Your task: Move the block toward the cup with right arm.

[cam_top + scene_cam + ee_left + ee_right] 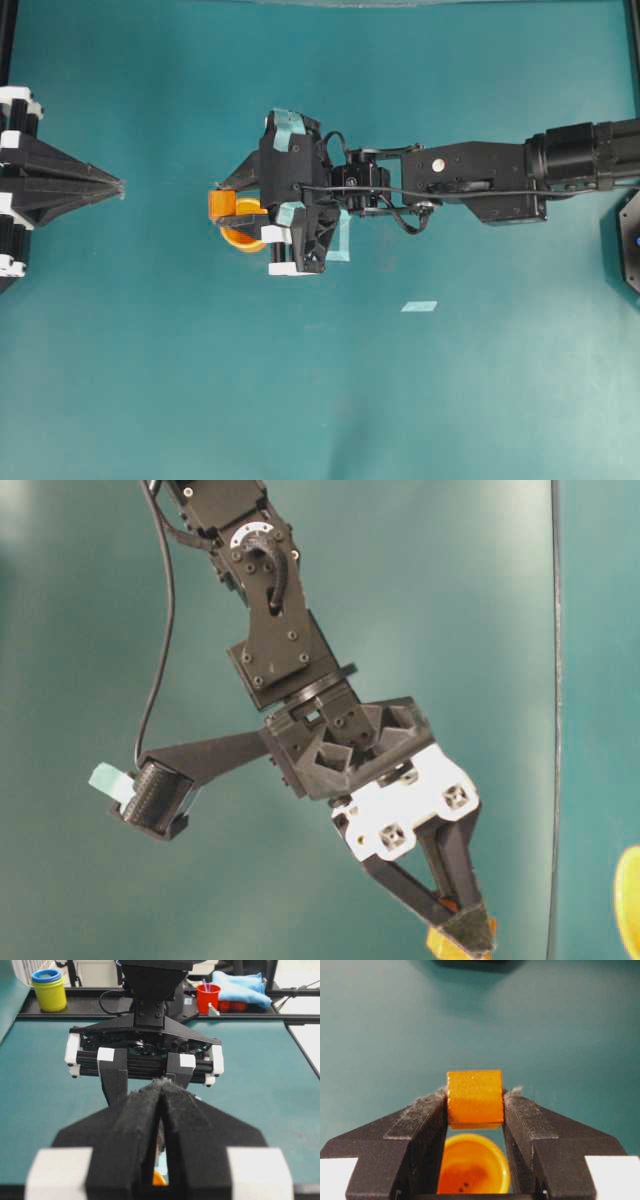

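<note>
The right arm (480, 180) reaches in from the right to the middle of the teal table. My right gripper (475, 1100) is shut on the orange block (474, 1097), which sits between its two fingertips; the overhead view shows the same block (221, 204). The yellow-orange cup (238, 237) stands upright just beside the block, partly under the gripper. In the right wrist view the cup (472, 1165) shows its open mouth between the fingers, behind the block. My left gripper (118, 186) rests at the far left, shut and empty, pointing at the block.
A pale tape square (340, 240) lies under the right gripper's body and a loose tape strip (419, 306) lies nearer the front. Beyond the table's far end sit a yellow jar (48, 987), a red cup (207, 997) and a blue cloth (240, 982).
</note>
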